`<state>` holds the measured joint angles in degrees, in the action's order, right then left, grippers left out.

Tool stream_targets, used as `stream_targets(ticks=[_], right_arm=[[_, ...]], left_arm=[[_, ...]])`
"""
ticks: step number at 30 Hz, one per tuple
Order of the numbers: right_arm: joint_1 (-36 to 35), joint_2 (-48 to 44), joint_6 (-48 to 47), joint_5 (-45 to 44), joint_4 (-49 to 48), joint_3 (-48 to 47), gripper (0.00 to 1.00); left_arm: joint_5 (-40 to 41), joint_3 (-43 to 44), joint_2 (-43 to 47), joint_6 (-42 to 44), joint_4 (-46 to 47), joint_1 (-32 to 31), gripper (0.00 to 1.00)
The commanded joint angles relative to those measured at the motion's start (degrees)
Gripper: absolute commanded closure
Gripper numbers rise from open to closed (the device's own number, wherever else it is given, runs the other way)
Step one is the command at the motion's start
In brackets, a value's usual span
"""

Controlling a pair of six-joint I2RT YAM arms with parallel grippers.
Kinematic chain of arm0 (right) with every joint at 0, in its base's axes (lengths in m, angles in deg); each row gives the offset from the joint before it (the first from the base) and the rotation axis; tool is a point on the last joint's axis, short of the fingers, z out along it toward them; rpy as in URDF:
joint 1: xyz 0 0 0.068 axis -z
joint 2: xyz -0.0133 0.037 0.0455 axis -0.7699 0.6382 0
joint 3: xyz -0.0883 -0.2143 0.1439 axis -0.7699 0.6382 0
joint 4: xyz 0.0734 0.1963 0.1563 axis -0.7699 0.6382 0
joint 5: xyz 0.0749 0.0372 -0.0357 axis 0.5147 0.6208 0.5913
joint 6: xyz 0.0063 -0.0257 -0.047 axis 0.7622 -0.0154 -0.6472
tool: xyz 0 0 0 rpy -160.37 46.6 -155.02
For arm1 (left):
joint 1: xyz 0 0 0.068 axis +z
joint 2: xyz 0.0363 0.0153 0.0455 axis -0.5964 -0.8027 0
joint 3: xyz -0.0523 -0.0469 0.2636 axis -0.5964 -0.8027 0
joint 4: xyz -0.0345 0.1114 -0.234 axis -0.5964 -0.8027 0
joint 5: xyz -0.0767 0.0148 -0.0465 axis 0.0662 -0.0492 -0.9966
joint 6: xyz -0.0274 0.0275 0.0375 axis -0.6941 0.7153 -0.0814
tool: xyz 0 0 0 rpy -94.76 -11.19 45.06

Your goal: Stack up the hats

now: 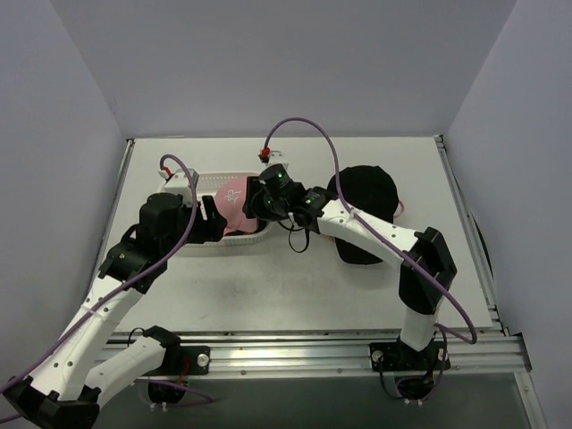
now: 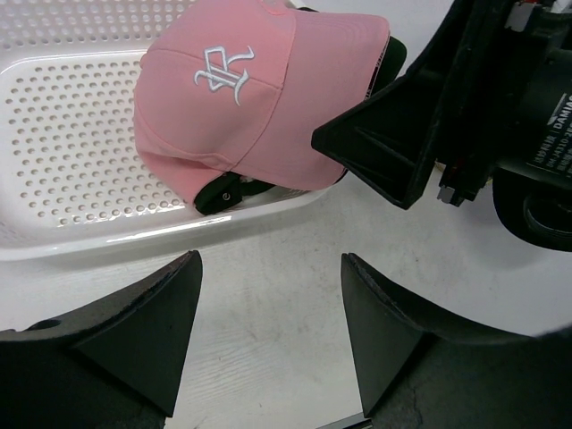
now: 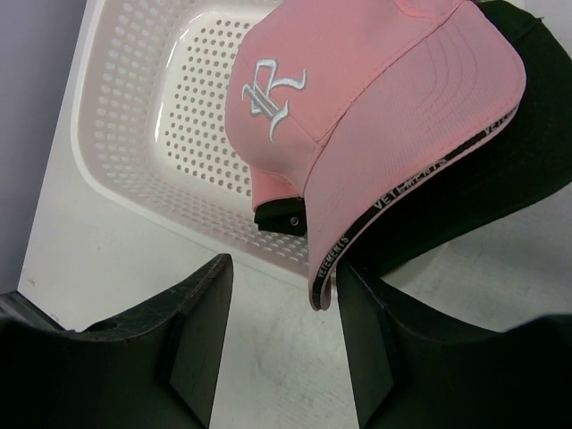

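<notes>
Stacking under way: a pink cap (image 2: 232, 98) sits on a black cap (image 3: 500, 179) inside the white basket (image 2: 71, 134) near the table's (image 1: 295, 286) left edge, one pair made. Dark hats (image 1: 365, 189) toward the right edge are yet to join. The left gripper (image 2: 270, 264) hangs wide apart and empty before the basket. The right gripper (image 3: 286, 266) stands half-parted at the pink brim — whether it pinches cannot be told.

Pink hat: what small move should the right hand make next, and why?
Probably ease the right hand forward a little and close it on the brim of the pink hat. Its jaws stand open, and only the brim's edge lies in the gap. The hat rests on a black hat at the rim of the basket.
</notes>
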<state>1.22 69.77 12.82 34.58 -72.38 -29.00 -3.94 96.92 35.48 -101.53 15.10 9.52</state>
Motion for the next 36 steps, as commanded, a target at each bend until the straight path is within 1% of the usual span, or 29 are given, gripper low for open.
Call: stream_targets(ticks=[1,5,8,9,11,12,14,15,18,19,20,29,34,36], right_arm=[[0.69,1.26,1.53,-1.21,-3.87,-1.76,0.54],[1.48,3.01,1.71,-1.73,-3.43,-2.55,0.54],[1.92,4.51,1.71,-2.43,-2.9,-3.17,0.57],[2.01,5.12,1.8,-2.79,-2.82,-3.43,0.61],[2.28,5.56,1.97,-3.05,-2.73,-3.52,0.66],[2.28,5.74,2.06,-2.97,-2.81,-3.52,0.72],[2.28,5.39,2.06,-2.09,-3.78,-3.35,0.78],[2.36,4.87,2.15,-1.74,-4.22,-3.35,0.85],[2.72,3.55,2.59,0.81,-5.28,-3.08,0.96],[3.15,3.2,2.85,1.42,-7.62,-3.17,0.99],[3.42,2.93,3.03,3.78,-8.0,-3.17,1.0],[7.37,-1.46,6.72,13.02,-12.39,-4.84,1.0],[9.66,-3.48,9.79,19.96,-20.12,-1.77,1.0],[10.27,-4.01,11.29,20.94,-22.31,-0.89,1.0]], left_arm=[[-0.97,0.32,1.03,0.55,1.19,0.55,0.28],[-1.5,0.14,1.3,0.55,1.37,0.72,0.28],[-1.76,-0.03,1.21,0.38,1.54,0.81,0.27],[-1.85,-0.12,1.21,0.2,1.54,0.81,0.27],[-2.03,-0.21,1.12,0.12,1.72,0.81,0.27],[-2.2,-0.3,1.04,0.11,1.8,0.81,0.27],[-2.29,-0.3,1.03,0.11,1.81,0.81,0.27],[-2.29,-0.3,0.95,0.03,1.81,0.81,0.27],[-2.38,-0.12,0.86,0.03,1.81,0.81,0.27],[-2.38,-0.21,0.86,0.03,1.89,0.81,0.27],[-2.38,-0.3,0.86,0.03,1.89,0.81,0.27],[-1.85,1.19,1.03,0.11,1.1,0.81,0.27],[-2.11,1.2,1.47,-0.59,1.01,0.81,0.27],[-2.11,1.37,1.56,-0.68,0.75,0.81,0.27]])
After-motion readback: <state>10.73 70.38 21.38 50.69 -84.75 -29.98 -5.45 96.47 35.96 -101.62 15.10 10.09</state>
